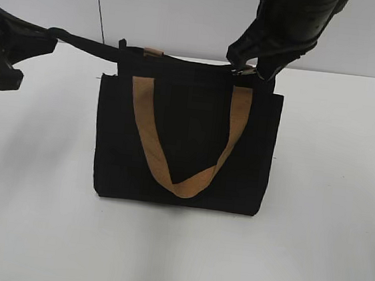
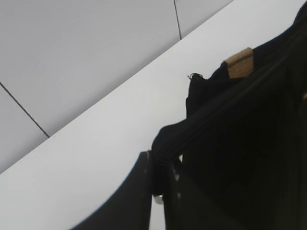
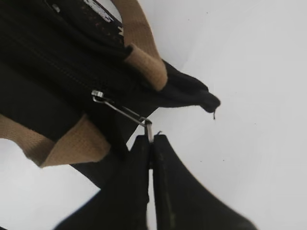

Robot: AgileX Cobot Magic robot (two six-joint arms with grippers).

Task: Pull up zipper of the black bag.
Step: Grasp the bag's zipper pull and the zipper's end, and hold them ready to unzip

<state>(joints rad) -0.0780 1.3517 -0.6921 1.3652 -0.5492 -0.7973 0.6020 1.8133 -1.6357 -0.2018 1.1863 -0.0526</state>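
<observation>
The black bag (image 1: 187,147) stands upright on the white table with a tan handle (image 1: 183,180) hanging down its front. Its zipper (image 1: 182,61) runs along the top edge. My right gripper (image 1: 252,70) is at the bag's top right corner, shut on the silver pull tab (image 3: 125,112) of the zipper (image 3: 53,64). My left gripper (image 1: 51,32) is left of the bag, shut on the black fabric tail (image 2: 165,143) at the zipper's left end, pulling it taut. The bag (image 2: 249,143) fills the right of the left wrist view.
The white table (image 1: 326,229) stretches all round the bag. A pale wall (image 1: 187,13) with a dark vertical seam stands behind. A second tan handle end (image 2: 239,63) shows at the bag's far top edge.
</observation>
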